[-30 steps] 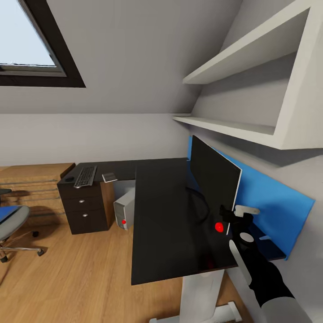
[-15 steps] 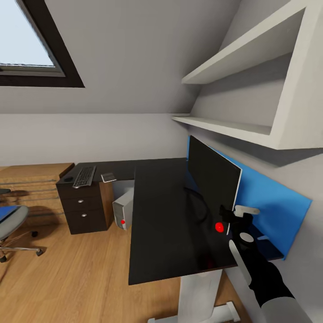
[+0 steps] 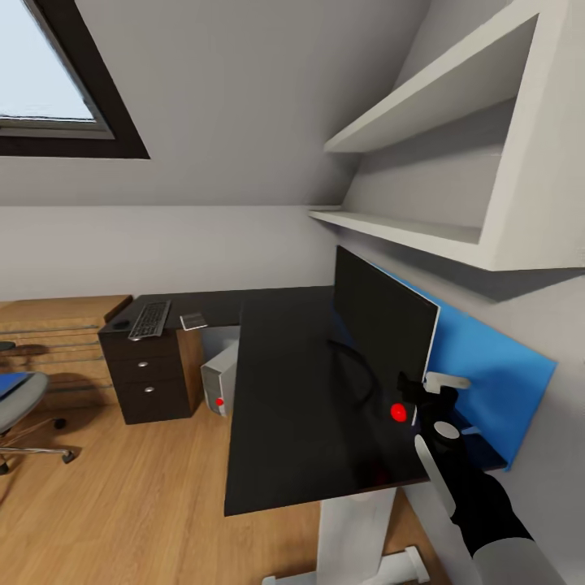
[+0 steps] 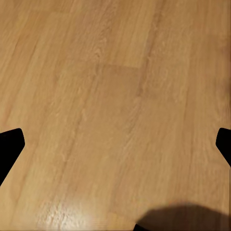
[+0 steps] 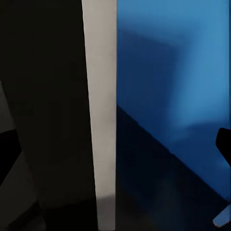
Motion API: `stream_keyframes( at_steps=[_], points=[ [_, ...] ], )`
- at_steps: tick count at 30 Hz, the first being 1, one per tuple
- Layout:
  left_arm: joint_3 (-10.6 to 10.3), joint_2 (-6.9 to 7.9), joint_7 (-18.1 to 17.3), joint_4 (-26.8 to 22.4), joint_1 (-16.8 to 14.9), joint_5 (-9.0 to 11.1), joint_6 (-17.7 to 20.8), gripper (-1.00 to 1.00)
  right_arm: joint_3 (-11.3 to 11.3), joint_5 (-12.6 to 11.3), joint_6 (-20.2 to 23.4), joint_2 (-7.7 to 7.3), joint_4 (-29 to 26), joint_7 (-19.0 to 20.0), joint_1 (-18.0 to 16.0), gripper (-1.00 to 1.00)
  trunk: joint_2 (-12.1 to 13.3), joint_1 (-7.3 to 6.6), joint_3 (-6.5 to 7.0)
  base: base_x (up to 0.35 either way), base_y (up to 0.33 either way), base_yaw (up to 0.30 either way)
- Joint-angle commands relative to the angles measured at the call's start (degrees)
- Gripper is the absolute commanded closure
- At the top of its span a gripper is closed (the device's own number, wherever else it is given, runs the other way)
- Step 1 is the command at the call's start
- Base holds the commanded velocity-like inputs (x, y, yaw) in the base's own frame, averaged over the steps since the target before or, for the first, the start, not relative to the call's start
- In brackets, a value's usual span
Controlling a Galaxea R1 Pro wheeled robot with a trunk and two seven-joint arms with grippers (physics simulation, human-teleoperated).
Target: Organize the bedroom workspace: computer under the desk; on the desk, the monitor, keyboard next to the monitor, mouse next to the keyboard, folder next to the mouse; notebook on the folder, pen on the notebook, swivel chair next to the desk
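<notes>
Right pincer (image 3: 429, 390) open at monitor (image 3: 380, 325) edge | your pull may topple it on counter (image 3: 284, 406)

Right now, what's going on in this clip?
The robot stands at the long black L-shaped desk. Its right gripper is up against the near edge of the wide black flat-screen monitor, which stands on the desk before a blue wall panel; it is not gripping the screen. The left gripper hangs open over the wooden floor. The slim dark keyboard lies at the desk's far end, and the silver-grey tower computer sits underneath.
</notes>
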Motion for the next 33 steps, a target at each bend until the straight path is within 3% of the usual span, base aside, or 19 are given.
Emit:
stream_keyframes(
  at_steps=[1,8,27,33],
  points=[
    [-0.5,-0.02,0.32,0.02,-0.04,0.28,-0.14,-1.0,0.25,-0.51,0.21,-0.09,-0.07,-0.52,-0.04,-1.0,-0.04,0.0,-0.07,0.0,-0.177,0.0],
    [-0.5,-0.02,0.31,0.02,-0.04,0.27,-0.16,-1.0,0.25,-0.51,0.21,-0.09,-0.06,-0.52,-0.04,-1.0,-0.04,0.0,-0.07,0.0,-0.134,0.0],
    [-0.5,-0.02,0.33,0.02,-0.04,0.3,-0.12,-1.0,0.34,-0.51,0.21,-0.07,-0.06,-0.44,-0.04,-1.0,-0.04,0.0,-0.07,-0.002,-0.006,0.0],
    [-0.5,-0.02,0.32,0.02,-0.04,0.3,-0.12,-1.0,0.34,-0.51,0.21,-0.09,-0.06,-0.43,-0.04,-1.0,-0.04,0.0,-0.07,-0.227,0.0,0.0]
  ],
)
